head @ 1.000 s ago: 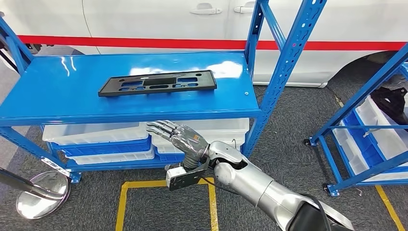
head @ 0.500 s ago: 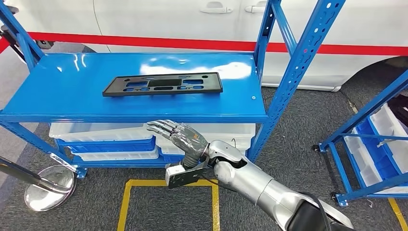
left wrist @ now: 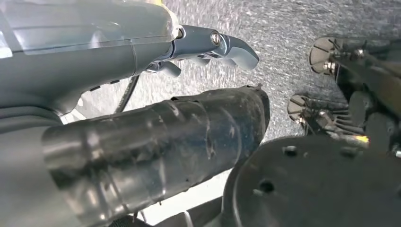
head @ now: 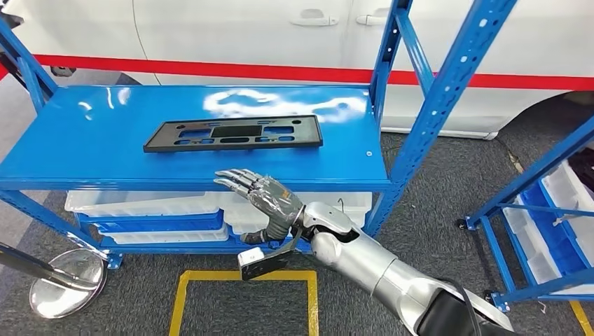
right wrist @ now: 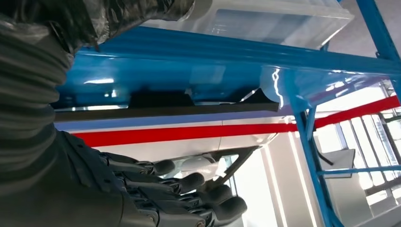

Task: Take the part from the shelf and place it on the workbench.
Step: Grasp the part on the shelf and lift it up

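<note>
From my remote station I see the right hand (head: 268, 203) raised in front of the blue shelf (head: 84, 143), fingers (head: 238, 180) stretched out and apart, gripping nothing; it sits at about 6 o'clock from the black part (head: 233, 133), just below the shelf's front edge and not touching it; compared with half a second ago the hand is a little higher and tilted more upward, its fingertips now over the front lip rather than under it; the whole picture has also shifted slightly, so the camera moved, and the part lies flat where it did on the shelf top, its long side across the view; in the right wrist view the part (right wrist: 161, 101) shows edge-on against the blue shelf (right wrist: 189, 52), with the dark fingers (right wrist: 189, 182) extended short of it; the left hand (left wrist: 208, 45) hangs over grey carpet (left wrist: 293, 28), and I cannot tell how its fingers lie; white and blue bins (head: 147, 210) sit on the lower level; a white vehicle with a red stripe (head: 231, 70) stands at 12 o'clock behind the rack.
</note>
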Controlling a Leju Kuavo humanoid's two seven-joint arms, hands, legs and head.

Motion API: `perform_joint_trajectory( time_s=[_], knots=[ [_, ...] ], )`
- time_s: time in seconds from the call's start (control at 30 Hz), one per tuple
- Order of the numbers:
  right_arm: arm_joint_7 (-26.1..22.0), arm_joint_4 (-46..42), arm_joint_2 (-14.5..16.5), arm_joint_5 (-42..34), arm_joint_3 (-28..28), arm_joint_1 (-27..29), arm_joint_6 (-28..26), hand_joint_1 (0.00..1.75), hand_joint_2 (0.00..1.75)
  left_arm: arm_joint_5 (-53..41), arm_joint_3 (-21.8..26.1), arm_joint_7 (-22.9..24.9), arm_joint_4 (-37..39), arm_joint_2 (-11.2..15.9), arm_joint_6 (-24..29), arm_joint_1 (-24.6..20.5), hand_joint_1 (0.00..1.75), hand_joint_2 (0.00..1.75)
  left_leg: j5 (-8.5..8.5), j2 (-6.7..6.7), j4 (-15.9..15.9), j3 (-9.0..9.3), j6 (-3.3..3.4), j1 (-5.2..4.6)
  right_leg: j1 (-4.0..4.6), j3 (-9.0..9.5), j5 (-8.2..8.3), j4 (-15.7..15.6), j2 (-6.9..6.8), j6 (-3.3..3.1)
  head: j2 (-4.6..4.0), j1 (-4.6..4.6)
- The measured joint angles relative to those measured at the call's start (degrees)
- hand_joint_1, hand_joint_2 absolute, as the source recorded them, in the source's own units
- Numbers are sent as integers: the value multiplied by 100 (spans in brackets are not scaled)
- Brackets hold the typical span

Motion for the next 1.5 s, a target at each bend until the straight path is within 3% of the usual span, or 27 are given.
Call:
perform_joint_trajectory(
  time_s=[0.1, 0.13, 0.23, 0.27, 0.3, 0.37, 0.4, 0.43, 0.57, 0.63, 0.73, 0.77, 0.8, 0.87, 0.93, 1.07, 1.13, 1.17, 1.23, 1.27, 1.3, 1.33, 1.4, 1.43, 1.5],
  knots=[
    [56, 96, 10, 7, -46, -80, -113, 0, 175, 103, -69, 17, 3, -11, 26, 23, 0, 0, -25, -5, -131, 109, 74, 46, -3, -42, -122, 179, -12, 86, 0, 3],
    [70, 155, 13, 6, -80, -122, -168, 0, 175, 141, -94, 22, 4, -15, 28, 27, 0, 0, -34, -3, -166, 155, 103, 62, -5, -170, -228, 433, -10, 109, 0, 4],
    [148, 387, 14, 2, -194, -195, -315, 0, 175, 242, -166, 27, 4, -15, 43, 23, 0, 0, -113, -10, -177, 248, 164, 58, -27, -848, -513, 1456, -4, 155, 0, 5],
    [172, 470, 13, -4, -233, -201, -340, 0, 175, 267, -184, 28, 4, -16, 49, 26, 0, 0, -150, -17, -173, 289, 169, 59, -40, -1006, -466, 1609, -5, 169, 0, 4],
    [186, 547, 11, -15, -272, -212, -355, 0, 175, 291, -196, 31, 4, -18, 53, 32, 0, 0, -194, -24, -166, 339, 163, 60, -58, -1065, -305, 1563, -6, 182, 0, 5],
    [197, 719, 9, -51, -358, -281, -368, 0, 175, 333, -229, 32, 5, -28, 55, 49, 0, 0, -301, -33, -136, 448, 124, 65, -90, -936, 234, 968, -8, 191, 0, 5],
    [195, 825, 9, -77, -406, -336, -372, 0, 175, 357, -252, 33, 5, -33, 54, 52, 0, 0, -359, -34, -113, 488, 88, 57, -86, -819, 435, 638, -7, 186, 0, 5],
    [190, 925, 11, -103, -457, -388, -377, 0, 175, 378, -276, 32, 6, -36, 49, 51, 0, 0, -406, -34, -91, 510, 52, 48, -79, -711, 527, 368, -7, 165, 0, 4],
    [160, 1183, 13, -166, -621, -472, -395, 0, 175, 443, -333, 21, 7, -36, 22, 34, 0, 0, -489, -29, -89, 545, -74, 63, -48, -549, 441, 128, 5, 38, 0, 3],
    [173, 1265, 16, -169, -665, -515, -401, 0, 175, 460, -352, 20, 7, -38, 20, 36, 0, 0, -609, -12, 162, 445, -130, 76, -76, -452, 414, 57, 9, -34, 0, 1],
    [200, 1406, 28, -124, -679, -548, -461, 0, 175, 503, -387, 26, 8, -42, 26, 40, 0, 0, -875, -3, 1183, -203, -172, 85, -68, -334, 330, 29, -1, -95, 0, -2],
    [203, 1456, 31, -92, -680, -538, -491, 0, 175, 517, -406, 26, 8, -42, 28, 45, 0, 0, -850, -3, 1399, -398, -178, 85, -62, -288, 290, 30, -5, -97, 0, -3],
    [202, 1497, 37, -53, -680, -527, -521, 0, 175, 533, -426, 27, 7, -40, 29, 53, 0, 0, -717, -2, 1414, -496, -178, 85, -61, -235, 247, 31, -5, -93, 0, -2],
    [202, 1544, 56, 31, -679, -515, -583, 0, 175, 565, -463, 29, 7, -34, 24, 70, 0, 0, -215, 4, 856, -388, -155, 85, -65, -107, 150, 34, 2, -69, 0, -2],
    [208, 1569, 78, 95, -678, -516, -637, 0, 175, 584, -486, 27, 8, -30, 10, 68, 0, 0, 65, 9, 255, -158, -111, 57, -54, -36, 66, 31, 13, -14, 0, -3],
    [216, 1586, 98, 126, -678, -511, -669, 0, 175, 592, -505, 20, 8, -29, -17, 53, 0, 0, -34, -3, -7, -11, 14, 31, -45, -7, -8, -12, 3, 109, 0, -4],
    [216, 1588, 103, 127, -678, -522, -674, 0, 175, 593, -521, 22, 9, -30, -20, 68, 0, 0, -55, -5, -83, 73, 93, 51, -50, -81, -146, 206, 1, 155, 0, -3],
    [216, 1590, 104, 127, -678, -524, -676, 0, 175, 592, -528, 22, 9, -30, -21, 69, 0, 0, -71, -3, -110, 119, 132, 57, -54, -233, -276, 500, 3, 168, 0, -2],
    [216, 1605, 104, 127, -678, -502, -678, 0, 175, 592, -535, 23, 8, -27, -20, 61, 0, 0, -127, -5, -121, 184, 181, 44, -52, -723, -529, 1296, 4, 180, 0, -2],
    [216, 1615, 104, 127, -678, -480, -678, 0, 175, 593, -536, 23, 7, -25, -20, 58, 0, 0, -164, -11, -119, 226, 193, 36, -52, -938, -540, 1570, 4, 183, 0, -1],
    [217, 1623, 104, 127, -678, -462, -678, 0, 175, 593, -537, 23, 7, -23, -20, 58, 0, 0, -207, -20, -118, 282, 196, 27, -51, -1059, -426, 1640, 4, 176, 0, -2],
    [218, 1629, 104, 126, -678, -450, -678, 0, 175, 594, -538, 24, 8, -22, -20, 60, 0, 0, -255, -29, -118, 351, 192, 18, -48, -1068, -192, 1486, 4, 159, 0, -1],
    [218, 1633, 102, 127, -678, -451, -678, 0, 175, 594, -541, 25, 10, -28, -20, 68, 0, 0, -361, -42, -124, 496, 168, -1, -17, -854, 371, 767, 5, 77, 0, -3],
    [218, 1637, 99, 127, -678, -456, -678, 0, 175, 594, -544, 25, 13, -33, -21, 67, 0, 0, -408, -46, -125, 547, 143, -11, 7, -734, 534, 449, 4, 32, 0, -4],
    [220, 1644, 99, 128, -678, -464, -679, 0, 175, 596, -547, 24, 20, -44, -21, 57, 0, 0, -462, -44, -136, 573, 83, -13, 48, -601, 533, 170, 2, -32, 0, -6]
  ],
)
